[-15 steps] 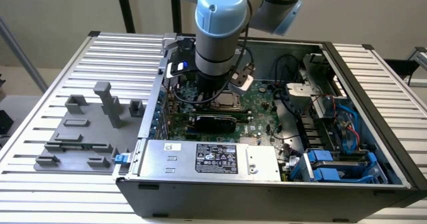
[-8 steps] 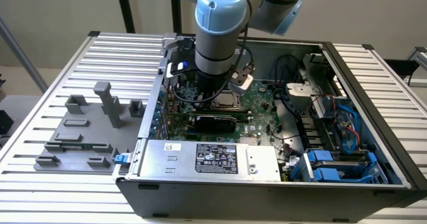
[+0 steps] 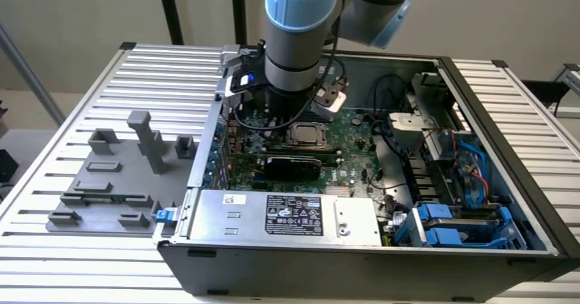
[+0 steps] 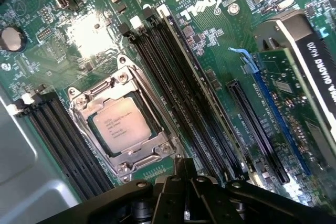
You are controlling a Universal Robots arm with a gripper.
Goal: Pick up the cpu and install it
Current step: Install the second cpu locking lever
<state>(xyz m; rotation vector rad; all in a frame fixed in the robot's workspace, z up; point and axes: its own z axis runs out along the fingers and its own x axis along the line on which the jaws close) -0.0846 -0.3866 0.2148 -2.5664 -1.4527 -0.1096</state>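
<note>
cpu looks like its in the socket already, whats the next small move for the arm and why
Probably a short straight lift away from the board. The cpu already lies flat inside the socket frame, and the shut gripper holds nothing beside it, so rising clear avoids nudging the chip.

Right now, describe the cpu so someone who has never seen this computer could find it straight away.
Look inside the open computer case at the green motherboard. Between the banks of long black memory slots sits a square socket with a shiny metal frame, and the cpu lies flat inside it. Its pale silvery top plate with faint printed text sets it apart from the dark slots and green board around it.
</note>
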